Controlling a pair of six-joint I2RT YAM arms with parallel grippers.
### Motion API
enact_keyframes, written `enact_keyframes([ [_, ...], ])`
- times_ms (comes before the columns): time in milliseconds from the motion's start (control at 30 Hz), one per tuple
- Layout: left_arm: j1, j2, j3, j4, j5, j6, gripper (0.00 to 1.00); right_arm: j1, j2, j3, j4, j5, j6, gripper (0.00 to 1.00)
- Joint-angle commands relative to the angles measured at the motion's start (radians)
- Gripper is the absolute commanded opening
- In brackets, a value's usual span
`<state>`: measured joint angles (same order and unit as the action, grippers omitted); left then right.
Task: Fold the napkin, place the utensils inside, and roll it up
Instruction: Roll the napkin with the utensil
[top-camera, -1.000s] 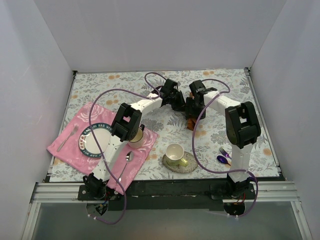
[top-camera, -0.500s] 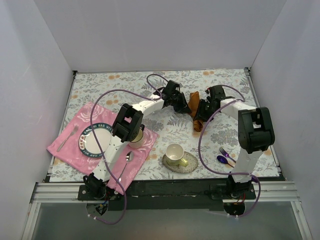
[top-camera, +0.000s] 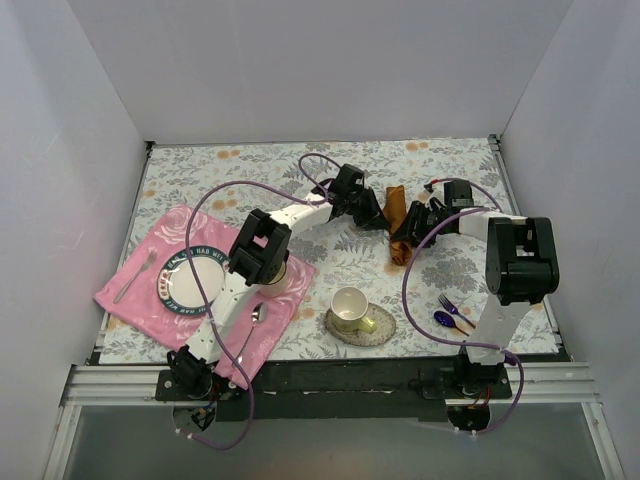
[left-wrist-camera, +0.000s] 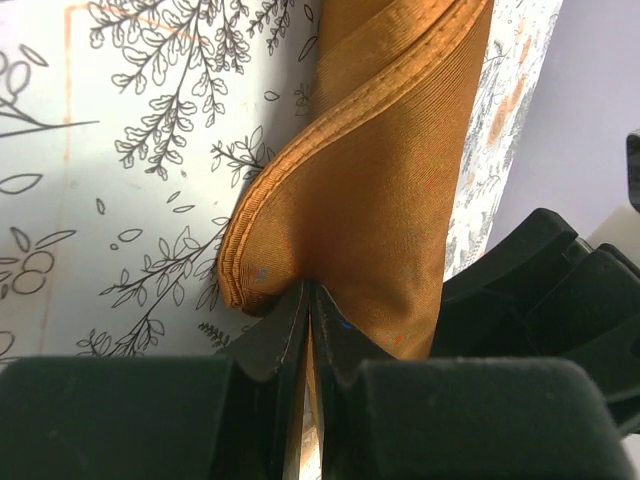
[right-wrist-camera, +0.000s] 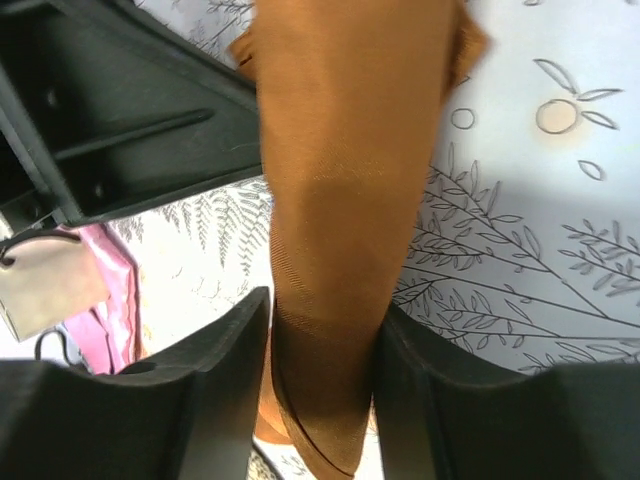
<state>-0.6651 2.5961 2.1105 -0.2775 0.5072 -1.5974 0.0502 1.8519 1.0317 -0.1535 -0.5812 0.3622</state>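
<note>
On the counter (top-camera: 330, 262), at its near right, the utensils (top-camera: 446, 311), among them a purple fork (top-camera: 450, 303) and a dark spoon (top-camera: 444, 320), lie well apart from the cloth, with nothing yet folded, filled or rolled. Farther back, the napkin (top-camera: 398, 214) lies bunched on the counter between the two arms. The wrist views show what the overhead view hides: the left gripper (left-wrist-camera: 308, 300) pinched tight on its hem, the right gripper (right-wrist-camera: 325, 320) clamped around a thick gathered length.
</note>
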Motion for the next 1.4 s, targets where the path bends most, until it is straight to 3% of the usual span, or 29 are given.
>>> enact_keyframes([
  [0, -0.016, -0.002, -0.010, 0.026, 0.013, -0.022, 0.04, -0.012, 0.030, 0.040, -0.046, -0.057, -0.135, 0.55],
  [167, -0.016, -0.025, -0.018, 0.024, 0.008, -0.016, 0.04, -0.013, 0.010, 0.113, -0.205, 0.056, -0.239, 0.62],
  [500, -0.014, -0.028, -0.004, -0.002, 0.007, 0.007, 0.05, 0.046, -0.048, 0.211, -0.322, 0.280, -0.210, 0.69],
  [667, -0.007, -0.059, 0.002, -0.023, -0.004, 0.040, 0.08, 0.054, -0.040, 0.260, -0.327, 0.264, -0.181, 0.70],
  [933, 0.021, -0.082, 0.046, -0.035, 0.031, 0.036, 0.23, 0.056, -0.033, 0.346, -0.373, 0.261, -0.180, 0.70],
  [1367, 0.056, -0.183, 0.059, -0.080, 0.045, -0.024, 0.30, 0.056, -0.039, 0.482, -0.529, 0.305, -0.175, 0.70],
])
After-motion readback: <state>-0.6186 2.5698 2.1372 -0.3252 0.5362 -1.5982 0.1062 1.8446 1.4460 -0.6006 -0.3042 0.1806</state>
